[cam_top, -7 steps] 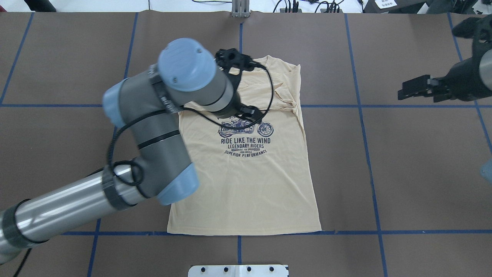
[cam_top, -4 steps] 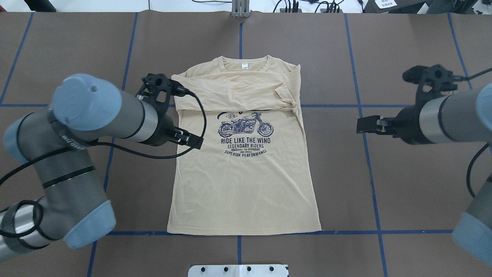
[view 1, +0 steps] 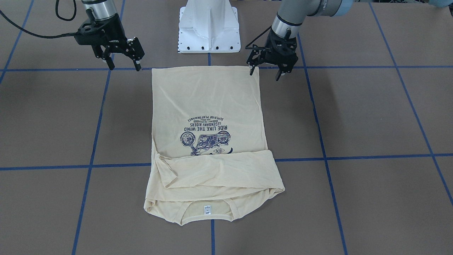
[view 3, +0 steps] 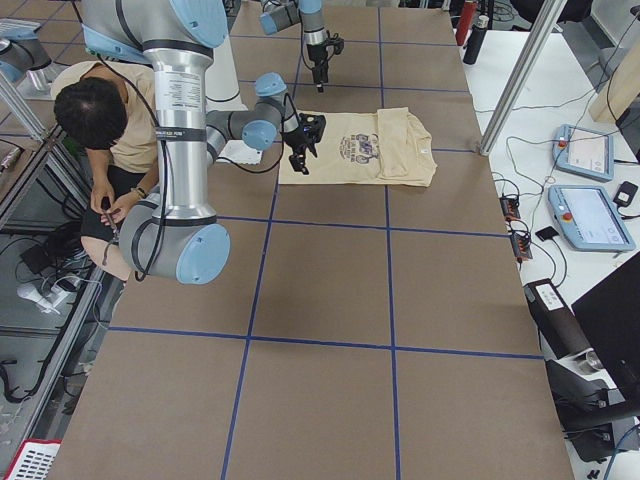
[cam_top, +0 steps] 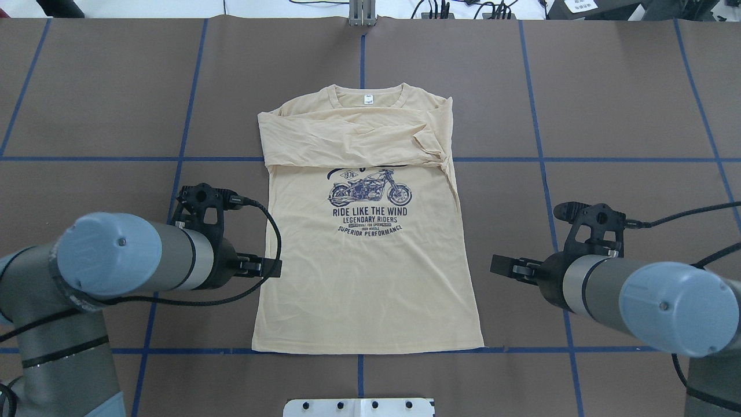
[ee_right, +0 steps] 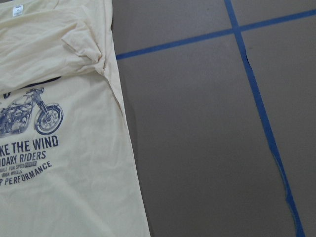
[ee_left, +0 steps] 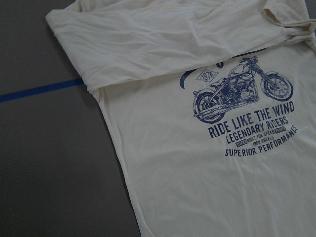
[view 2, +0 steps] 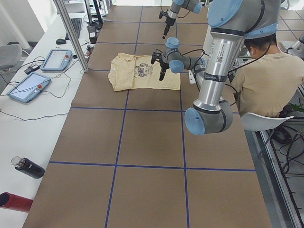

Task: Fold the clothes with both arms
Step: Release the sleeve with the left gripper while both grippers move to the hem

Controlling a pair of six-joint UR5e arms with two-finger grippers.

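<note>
The cream-yellow T-shirt (cam_top: 370, 260) lies flat, print up, hem toward the robot. Both sleeves (cam_top: 353, 136) are folded across its chest below the neck label (cam_top: 368, 99). My left gripper (view 1: 264, 74) hangs open above the hem corner on the robot's left, one fingertip (view 1: 251, 72) at the shirt's edge. My right gripper (view 1: 125, 67) hangs open just outside the opposite hem corner, apart from the cloth. Overhead, the left gripper (cam_top: 267, 267) and right gripper (cam_top: 502, 266) flank the shirt's lower half. Both wrist views show the shirt (ee_left: 207, 123) (ee_right: 54, 128) and no fingers.
The white pedestal base (view 1: 208, 28) stands just behind the hem. Blue tape lines (cam_top: 556, 243) grid the brown table. A seated person (view 2: 266, 76) is behind the robot. Tablets (view 2: 57, 59) and bottles (view 2: 28, 167) lie on the side bench.
The left arm drew back from the collar and sleeve area to beside the shirt's lower left edge. The right arm came in from the far right toward the lower right edge.
</note>
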